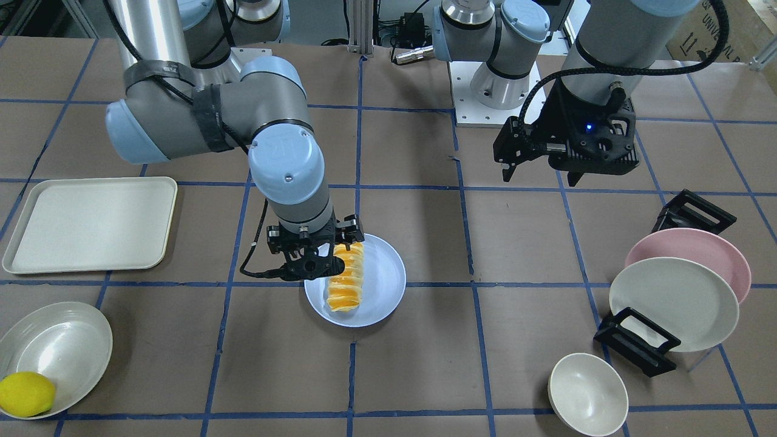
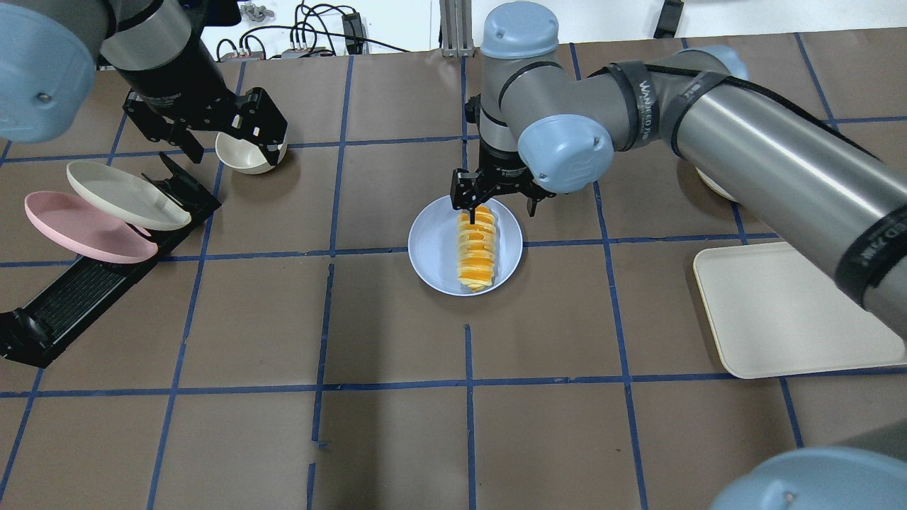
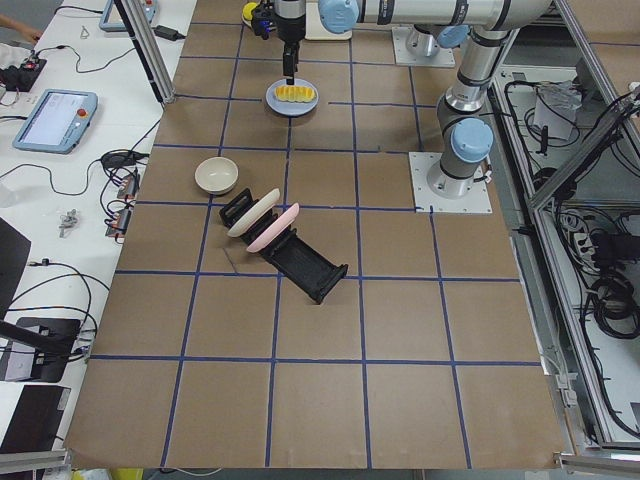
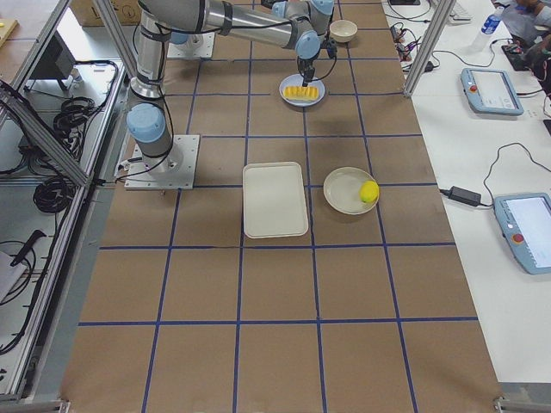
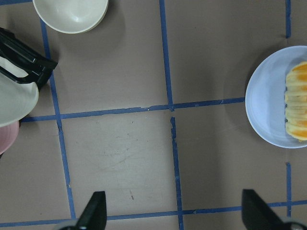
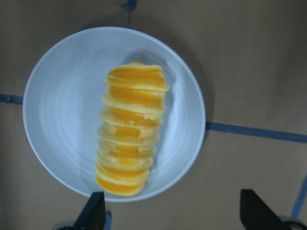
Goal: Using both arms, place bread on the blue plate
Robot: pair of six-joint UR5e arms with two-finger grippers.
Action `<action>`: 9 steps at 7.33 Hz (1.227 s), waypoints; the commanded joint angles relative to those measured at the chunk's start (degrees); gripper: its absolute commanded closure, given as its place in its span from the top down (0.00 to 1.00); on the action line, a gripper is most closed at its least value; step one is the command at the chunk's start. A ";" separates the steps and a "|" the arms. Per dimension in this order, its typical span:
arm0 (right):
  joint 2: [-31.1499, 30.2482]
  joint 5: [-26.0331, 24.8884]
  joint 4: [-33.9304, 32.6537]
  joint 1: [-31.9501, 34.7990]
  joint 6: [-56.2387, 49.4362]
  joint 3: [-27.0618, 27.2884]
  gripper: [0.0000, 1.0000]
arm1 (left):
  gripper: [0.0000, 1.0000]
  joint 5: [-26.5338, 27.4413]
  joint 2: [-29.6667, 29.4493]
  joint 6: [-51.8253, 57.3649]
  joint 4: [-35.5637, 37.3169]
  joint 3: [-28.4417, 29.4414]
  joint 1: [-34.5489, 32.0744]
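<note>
The bread (image 1: 346, 276), a ridged loaf with yellow and orange stripes, lies on the blue plate (image 1: 382, 285) near the middle of the table. It also shows in the overhead view (image 2: 476, 248) and the right wrist view (image 6: 129, 129), where the plate (image 6: 57, 105) surrounds it. My right gripper (image 2: 498, 209) hovers over the plate's far end, open, its fingers (image 6: 96, 213) wide apart and not touching the loaf. My left gripper (image 2: 230, 149) is open and empty, raised well to the left of the plate (image 5: 266, 105).
A cream tray (image 2: 779, 312) lies on the right. A black rack (image 2: 92, 290) holds a pink plate (image 2: 85, 230) and a cream plate (image 2: 120, 195) on the left. A small cream bowl (image 2: 244, 152) sits near the rack. A bowl (image 1: 54, 346) holds a lemon (image 1: 24, 394).
</note>
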 commanded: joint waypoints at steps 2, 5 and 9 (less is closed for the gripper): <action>-15.33 -0.70 15.14 -12.72 -15.76 3.15 0.99 | 1.00 0.23 0.18 -0.04 -0.22 1.25 -0.26; -30.32 -4.72 26.49 -21.10 -21.51 5.64 0.99 | 1.00 -0.02 0.09 0.14 -0.22 1.18 -0.17; -29.55 -3.69 27.06 -20.24 -20.89 4.66 0.99 | 1.00 0.06 0.00 0.14 -0.13 0.65 -0.26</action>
